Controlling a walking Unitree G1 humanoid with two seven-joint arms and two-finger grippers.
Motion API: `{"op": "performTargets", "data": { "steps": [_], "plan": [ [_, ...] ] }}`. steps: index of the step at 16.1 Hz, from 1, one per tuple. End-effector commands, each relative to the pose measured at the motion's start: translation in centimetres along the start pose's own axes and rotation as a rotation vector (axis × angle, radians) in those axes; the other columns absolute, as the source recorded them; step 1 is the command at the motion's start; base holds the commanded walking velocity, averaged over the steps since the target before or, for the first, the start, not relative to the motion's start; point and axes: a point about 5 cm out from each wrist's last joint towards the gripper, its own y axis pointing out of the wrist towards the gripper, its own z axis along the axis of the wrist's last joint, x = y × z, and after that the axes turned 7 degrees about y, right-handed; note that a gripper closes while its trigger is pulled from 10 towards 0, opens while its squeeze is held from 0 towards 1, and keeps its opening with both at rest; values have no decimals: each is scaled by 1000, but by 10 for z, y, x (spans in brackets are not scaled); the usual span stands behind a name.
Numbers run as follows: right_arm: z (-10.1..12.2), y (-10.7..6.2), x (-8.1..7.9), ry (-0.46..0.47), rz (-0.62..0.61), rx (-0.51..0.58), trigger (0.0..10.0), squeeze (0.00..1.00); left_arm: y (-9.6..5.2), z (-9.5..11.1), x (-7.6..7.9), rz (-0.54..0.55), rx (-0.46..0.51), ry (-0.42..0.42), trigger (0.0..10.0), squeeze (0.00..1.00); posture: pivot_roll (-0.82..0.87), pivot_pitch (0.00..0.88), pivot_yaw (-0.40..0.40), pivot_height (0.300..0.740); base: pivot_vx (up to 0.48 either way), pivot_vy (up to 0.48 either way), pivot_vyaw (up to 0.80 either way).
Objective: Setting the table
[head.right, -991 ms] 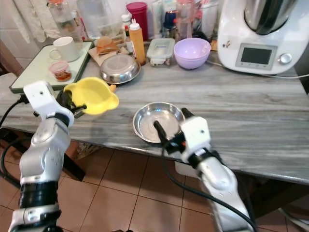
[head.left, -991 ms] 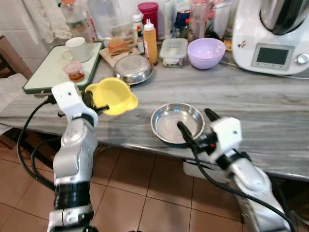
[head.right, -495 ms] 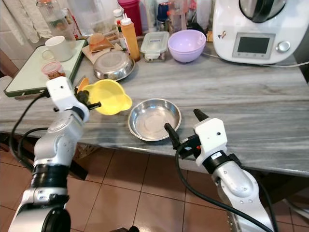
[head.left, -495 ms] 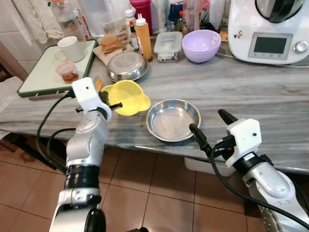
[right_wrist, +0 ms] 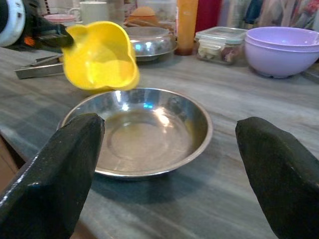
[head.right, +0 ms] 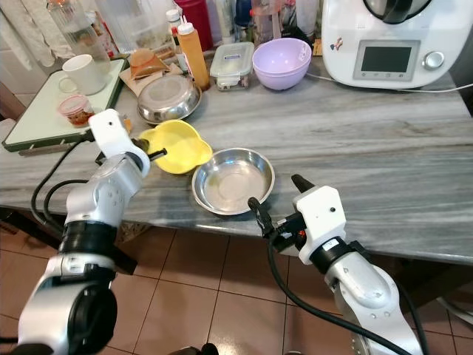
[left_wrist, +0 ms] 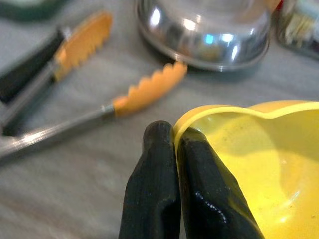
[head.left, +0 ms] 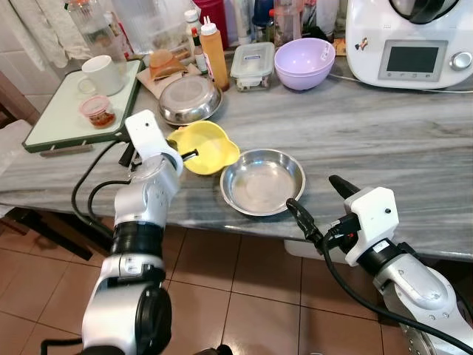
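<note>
Left gripper (left_wrist: pixel 172 149) pinches the rim of one small yellow plastic bowl (head.left: pixel 205 147), just beside one shallow steel dish (head.left: pixel 262 180) near the grey marble counter's (head.left: pixel 384 140) front edge. Right gripper (head.left: pixel 318 205) hangs spread wide before that dish. Behind stand two stacked lavender bowls (head.left: pixel 304 62) and one upturned steel bowl (head.left: pixel 190 100); no writing is legible.

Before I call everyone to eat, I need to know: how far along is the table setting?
Early. Done: a steel dish sits near the counter's front edge. In hand: the left gripper pinches the yellow bowl's rim, holding it beside the dish, while the right gripper is open just off the edge. Left: the purple bowls, mug and second steel dish sit at the back.
</note>
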Motion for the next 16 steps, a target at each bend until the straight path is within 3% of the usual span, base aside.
{"op": "performTargets", "data": {
  "steps": [1, 3, 4, 11, 16],
  "plan": [
    [4, 1, -9, 13, 49, 13, 10000, 0, 2, -1, -4, 21, -54, 7, 10000, 0, -237, 142, 193, 740, 0, 0, 0],
    [3, 1, -10, 15, 54, 9, 10000, 0, 3, -2, -1, 28, -77, 20, 10000, 0, -237, 142, 193, 740, 0, 0, 0],
    [2, 1, -10, 16, 54, 4, 10000, 0, 5, -4, -1, 30, -93, 26, 10000, 1000, -234, 140, 197, 740, 0, 0, 0],
    [-1, 6, -11, 20, 50, 9, 10000, 0, 6, 5, -4, 49, -101, 19, 10000, 1000, -226, 140, 195, 740, 0, 0, 0],
    [0, 11, -14, 24, 58, 23, 10000, 0, -2, 21, -11, 47, -19, 92, 10000, 1000, -205, 135, 183, 740, 0, 0, 0]
  ]
}}
